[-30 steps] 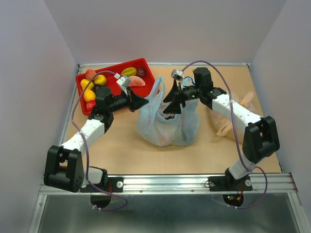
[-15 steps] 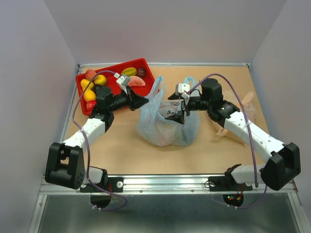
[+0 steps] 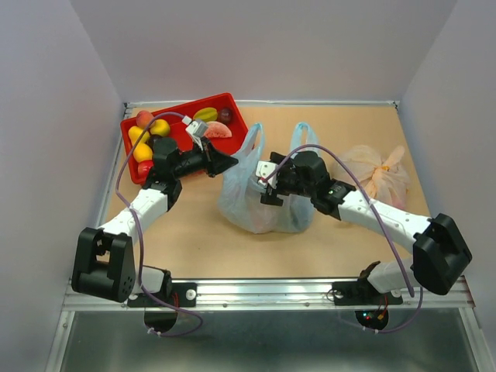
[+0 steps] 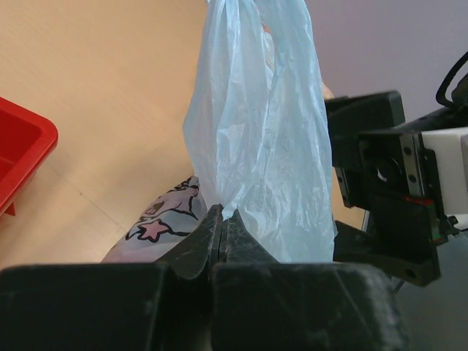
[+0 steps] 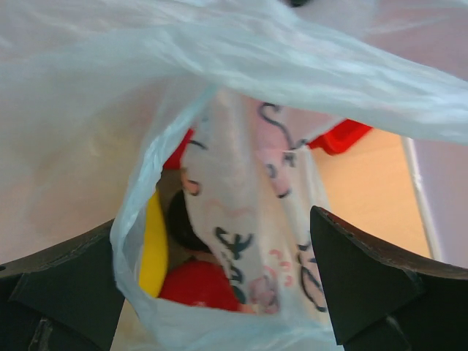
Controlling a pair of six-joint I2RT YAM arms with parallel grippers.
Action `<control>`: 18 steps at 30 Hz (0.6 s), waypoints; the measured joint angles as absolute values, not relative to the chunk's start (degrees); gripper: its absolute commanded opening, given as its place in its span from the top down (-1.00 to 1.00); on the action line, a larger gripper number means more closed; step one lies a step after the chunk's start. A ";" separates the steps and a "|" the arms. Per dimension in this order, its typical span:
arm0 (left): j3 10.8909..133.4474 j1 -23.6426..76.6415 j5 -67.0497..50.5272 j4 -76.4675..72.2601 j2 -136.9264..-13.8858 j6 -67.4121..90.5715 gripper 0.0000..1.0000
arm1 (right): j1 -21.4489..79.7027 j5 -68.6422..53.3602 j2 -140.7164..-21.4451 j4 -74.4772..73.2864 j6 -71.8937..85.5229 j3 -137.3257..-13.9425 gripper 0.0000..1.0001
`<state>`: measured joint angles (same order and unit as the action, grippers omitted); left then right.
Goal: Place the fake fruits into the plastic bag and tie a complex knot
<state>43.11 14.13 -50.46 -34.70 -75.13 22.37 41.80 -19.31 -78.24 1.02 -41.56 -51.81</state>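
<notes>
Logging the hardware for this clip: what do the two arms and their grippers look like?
The left arm and right arm have white links between chunky black joints, on black bases. A thin purple cable loops loosely along each. The left gripper and right gripper are black, with flat wedge-shaped fingers tapering to points. A small grey-white camera block sits on the left wrist.

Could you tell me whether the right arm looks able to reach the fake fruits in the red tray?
Probably not directly: the right gripper is open over the plastic bag, and that bag plus the left gripper, shut on its edge, lie between it and the fake fruits in the red tray.
</notes>
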 measured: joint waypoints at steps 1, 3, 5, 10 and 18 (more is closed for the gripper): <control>43.11 14.13 -50.87 -34.89 -75.13 22.35 1.00 | 41.76 -17.43 -78.30 2.15 -41.54 -51.83 -1.00; 43.11 14.13 -51.48 -34.96 -75.02 22.13 1.00 | 41.60 -15.18 -78.30 4.05 -41.56 -51.83 -1.00; 43.11 14.13 -52.31 -34.96 -74.70 21.76 1.00 | 41.63 -13.78 -78.43 5.76 -41.60 -51.83 -1.00; 43.11 14.13 -55.05 -35.20 -73.38 19.84 1.00 | 39.62 -14.68 -80.31 8.56 -40.88 -51.90 -1.00; 43.11 14.13 -63.83 -36.32 -72.64 15.90 1.00 | 31.44 -25.45 -85.38 9.08 -36.95 -53.65 -0.97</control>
<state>43.11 14.13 -63.83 -36.32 -72.64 15.90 31.44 -25.45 -85.38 9.08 -36.95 -53.65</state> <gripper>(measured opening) 0.029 0.998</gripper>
